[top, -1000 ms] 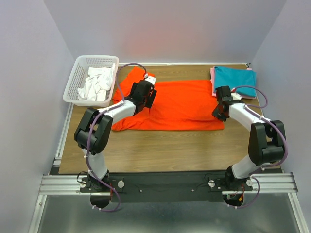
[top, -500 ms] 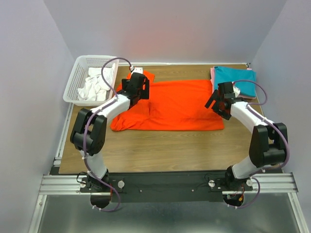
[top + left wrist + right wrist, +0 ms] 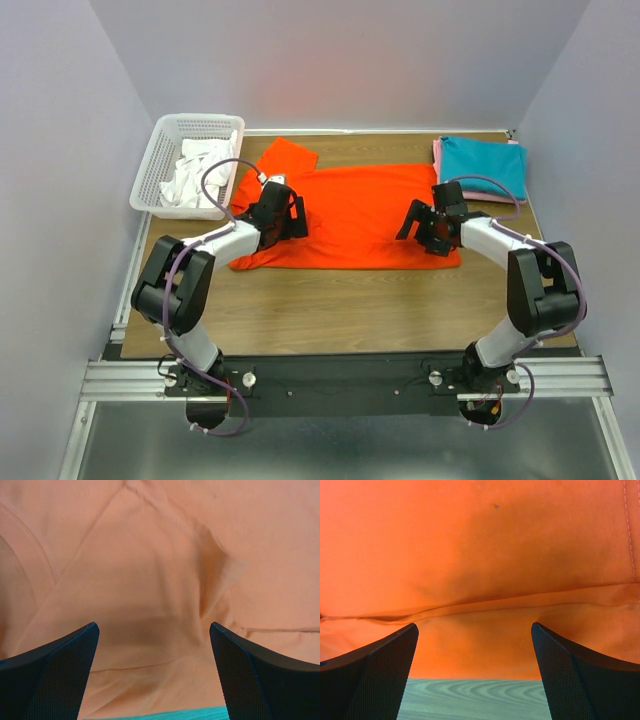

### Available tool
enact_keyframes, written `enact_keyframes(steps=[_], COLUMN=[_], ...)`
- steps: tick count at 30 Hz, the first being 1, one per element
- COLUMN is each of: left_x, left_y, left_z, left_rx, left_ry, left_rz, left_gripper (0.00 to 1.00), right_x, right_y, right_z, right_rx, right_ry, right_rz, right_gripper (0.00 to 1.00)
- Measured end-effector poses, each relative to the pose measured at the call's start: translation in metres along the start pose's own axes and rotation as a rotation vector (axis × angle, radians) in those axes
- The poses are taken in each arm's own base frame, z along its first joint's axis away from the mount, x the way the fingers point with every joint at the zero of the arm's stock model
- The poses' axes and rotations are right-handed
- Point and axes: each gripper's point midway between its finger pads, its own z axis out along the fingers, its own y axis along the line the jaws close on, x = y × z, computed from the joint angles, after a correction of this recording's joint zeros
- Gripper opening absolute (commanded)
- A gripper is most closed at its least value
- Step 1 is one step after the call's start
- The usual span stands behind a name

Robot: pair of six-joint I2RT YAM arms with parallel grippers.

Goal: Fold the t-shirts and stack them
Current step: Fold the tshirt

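Note:
The orange-red t-shirt [image 3: 350, 210] lies spread across the middle of the table, one sleeve [image 3: 285, 156] pointing to the far left. My left gripper [image 3: 288, 218] is low over its near left part, open, with only cloth [image 3: 150, 580] showing between the fingers [image 3: 60, 675]. My right gripper [image 3: 412, 224] is over the shirt's near right hem, open and empty; the doubled hem edge [image 3: 485, 645] lies ahead of its fingertips. A folded teal t-shirt [image 3: 485, 165] rests on a pink one [image 3: 437, 152] at the far right. White t-shirts [image 3: 195, 175] sit crumpled in the basket.
A white mesh basket [image 3: 165, 135] stands at the far left corner. Bare wood table [image 3: 350, 305] runs along the near side in front of the shirt, and a strip of it [image 3: 475, 697] shows beneath my right fingers. Walls close in on three sides.
The right gripper has opened and moved left onto the shirt's near right hem. The left gripper came off the far sleeve and moved nearer, over the shirt's left side.

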Motion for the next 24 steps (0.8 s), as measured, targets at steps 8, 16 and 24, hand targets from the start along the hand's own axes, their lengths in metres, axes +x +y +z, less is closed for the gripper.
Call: enact_keyframes(steps=[8,16,24], left_x=[0.034,0.065,0.112], left_y=[0.009,0.010,-0.013], left_z=[0.004,-0.029,-0.069], left_rx=[-0.007,0.043,0.089], left_ry=[0.062,0.069,0.188], left_rz=[-0.059,-0.150,-0.195], left_gripper=[0.98,0.98,0.98], right_x=[0.008,0.042,0.086], right_y=[-0.007,-0.026,-0.051], right_z=[0.007,-0.020,-0.051], right_rx=[0.001,-0.010,0.036], right_ry=[-0.007,-0.024,0.030], right_rz=[0.004,0.035,0.075], right_gripper=[1.00,1.00,1.00])
